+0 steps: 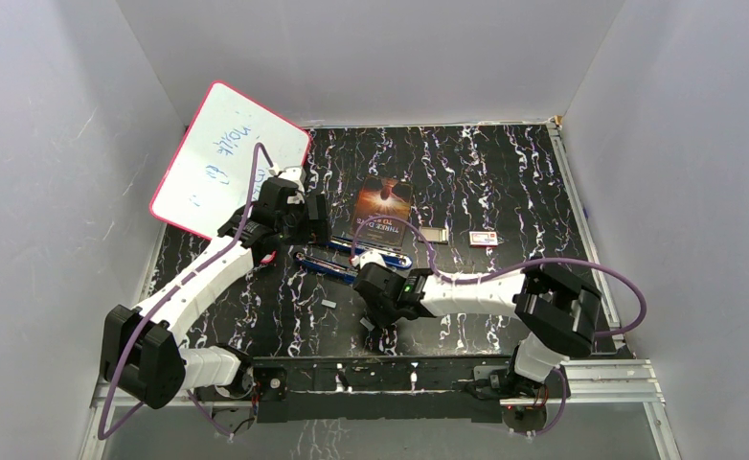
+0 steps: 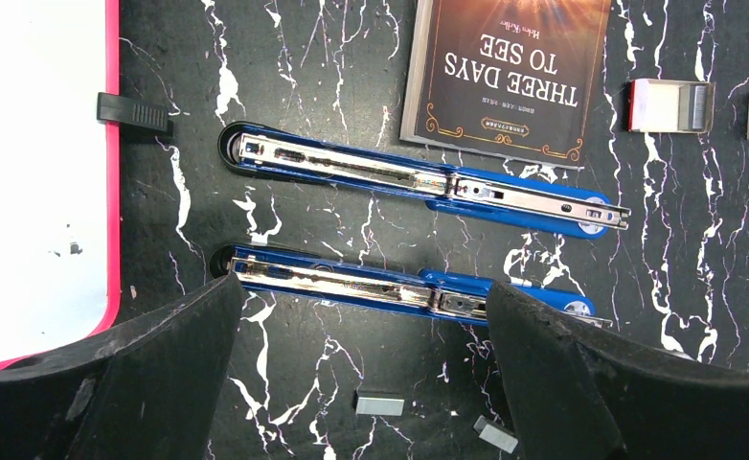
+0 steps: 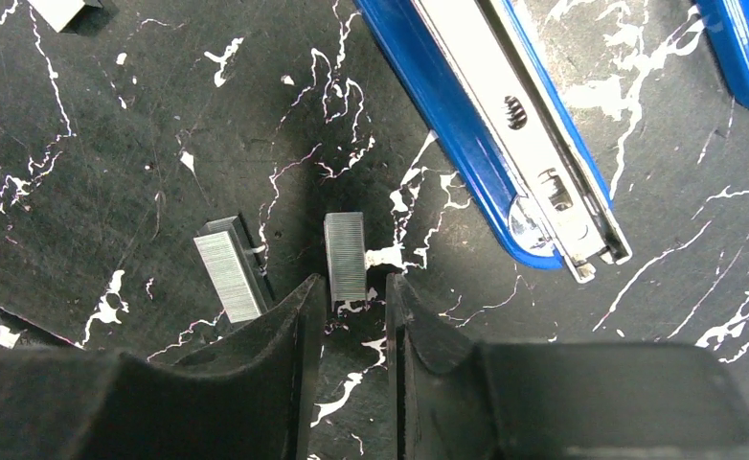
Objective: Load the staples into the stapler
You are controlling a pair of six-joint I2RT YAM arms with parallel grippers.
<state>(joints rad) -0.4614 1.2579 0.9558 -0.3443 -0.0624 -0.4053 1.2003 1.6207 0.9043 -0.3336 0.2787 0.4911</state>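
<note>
Right gripper (image 3: 356,311), jaws narrow but parted, tips at the end of 1 short silvery-grey metal staple strip (image 3: 346,254) lying flat on the black marbled table (image 3: 112,125); a 2nd strip (image 3: 229,276) lies just beside. Left gripper (image 2: 361,297), jaws wide, hovers over a blue opened stapler (image 2: 351,286).

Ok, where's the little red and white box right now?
In the top view, the red-and-white box lies right of centre, just right of the staple tray.

Plain pale grey walls (image 1: 371,57) close in three sides. The table (image 1: 505,172) is black with white and purple veining. Metal rails (image 1: 605,379) line its near and right edges. Even light.
</note>
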